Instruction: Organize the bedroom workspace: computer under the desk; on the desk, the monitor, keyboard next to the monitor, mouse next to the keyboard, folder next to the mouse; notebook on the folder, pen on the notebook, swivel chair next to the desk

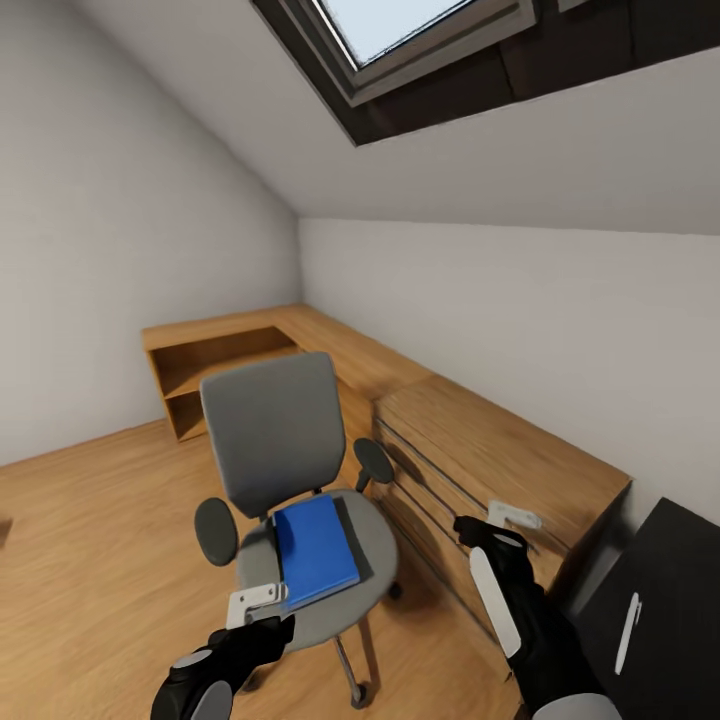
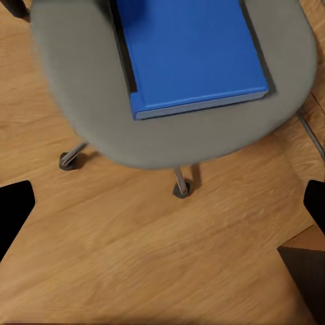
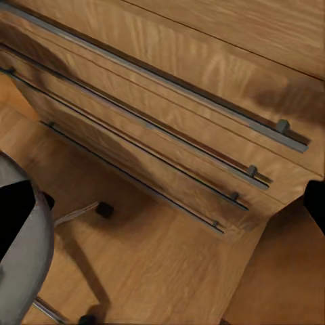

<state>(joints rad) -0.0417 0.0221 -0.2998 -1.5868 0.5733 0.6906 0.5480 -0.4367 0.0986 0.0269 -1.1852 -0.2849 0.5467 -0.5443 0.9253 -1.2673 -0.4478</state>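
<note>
The grey-walled attic bedroom with its sloped ceiling and dark-framed skylight [image 1: 400, 40] holds low light wooden cabinets [image 1: 470, 420] running along the walls. In front of them stands the grey upholstered swivel chair [image 1: 270, 430] with black armrests, on the pale plank floor [image 1: 90, 560]. At the lower right edge of the head view a corner of the black bench [image 1: 670, 590] shows, close by the robot's right arm.

The flat bright blue folder [image 1: 315, 548] with a black spine edge lies on the chair seat, short of its front rim. The step in hand looks to be fetching it. The left gripper [image 1: 258, 603] hangs just in front of the seat, its jaws spread wide in the left wrist view, empty. To do this well, it should probably come in low over the front rim and take the near edge of the folder [image 2: 193, 51], where that edge lies back on the seat.

The right gripper [image 1: 510, 517] hovers by the cabinet drawers [image 3: 169, 115], and I cannot tell how its jaws stand. The chair's armrest [image 1: 216, 530] flanks the left arm's path, and casters may let the seat roll when pushed.
</note>
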